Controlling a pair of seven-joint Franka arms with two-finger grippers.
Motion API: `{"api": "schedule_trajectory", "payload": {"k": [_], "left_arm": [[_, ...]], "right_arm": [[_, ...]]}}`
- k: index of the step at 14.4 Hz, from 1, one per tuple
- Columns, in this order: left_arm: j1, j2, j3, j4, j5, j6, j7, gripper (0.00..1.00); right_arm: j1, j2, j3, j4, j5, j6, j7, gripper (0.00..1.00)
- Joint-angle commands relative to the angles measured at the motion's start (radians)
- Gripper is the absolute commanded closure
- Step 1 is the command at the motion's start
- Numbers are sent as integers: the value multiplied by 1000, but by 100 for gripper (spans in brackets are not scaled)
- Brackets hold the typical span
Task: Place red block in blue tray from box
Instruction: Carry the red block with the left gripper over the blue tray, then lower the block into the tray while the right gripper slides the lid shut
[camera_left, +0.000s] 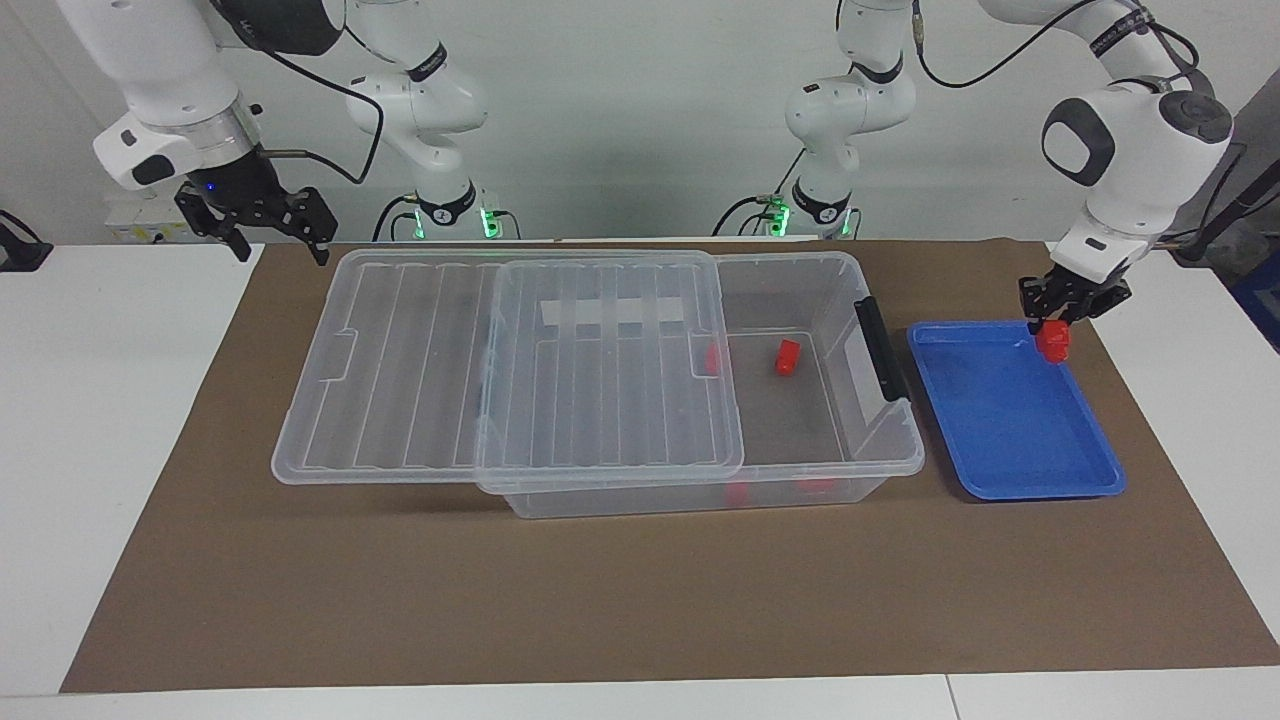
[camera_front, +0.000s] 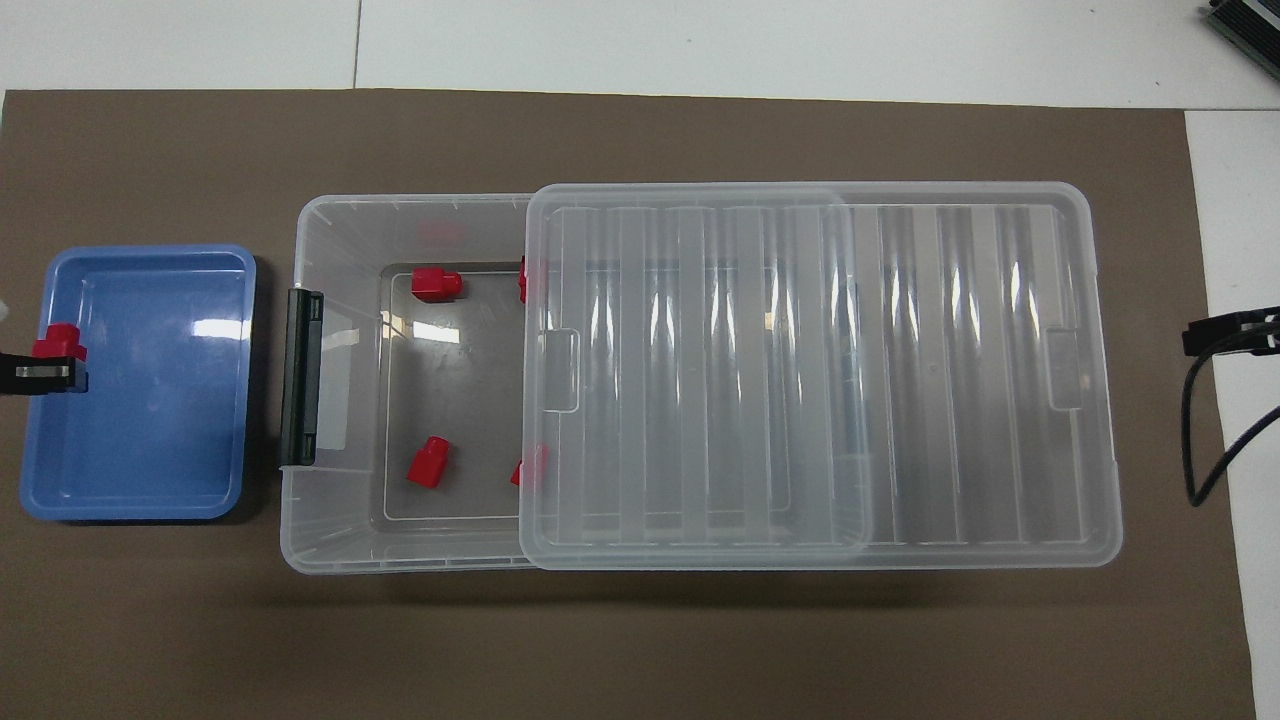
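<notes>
We've got the left gripper fingers clamped on the red block right over the blue tray rim, so we shift inward before releasing; right gripper moves by the box, fingers open, whether they're opening or closing unreadable.

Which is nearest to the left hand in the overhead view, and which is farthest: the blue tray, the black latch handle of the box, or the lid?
From the left hand, which holds a red block:
1. The blue tray, right under the hand, at the left arm's end of the table.
2. The black latch handle, on the box end beside the tray.
3. The lid, slid toward the right arm's end.
</notes>
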Motion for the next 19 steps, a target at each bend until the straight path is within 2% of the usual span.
{"api": "schedule_trajectory", "payload": {"k": [1, 4, 8, 13, 15, 19], "left_arm": [[0, 19, 2, -56, -44, 106, -57, 100], [-1, 34, 2, -112, -51, 213, -71, 100], [-11, 57, 2, -152, -51, 290, -74, 100], [-9, 128, 2, -165, -51, 390, -69, 100], [-11, 146, 2, -172, -51, 392, -69, 100], [-9, 127, 2, -258, -51, 435, -31, 100]], "right_arm": [[-27, 11, 6, -75, -20, 124, -56, 100], [-29, 70, 6, -92, -20, 216, -63, 100], [-42, 119, 6, -143, -21, 332, -146, 100], [-29, 120, 9, -156, 46, 309, -146, 100], [-24, 119, 11, -156, 66, 304, -146, 100], [0, 120, 12, -158, 108, 309, -137, 100]]}}
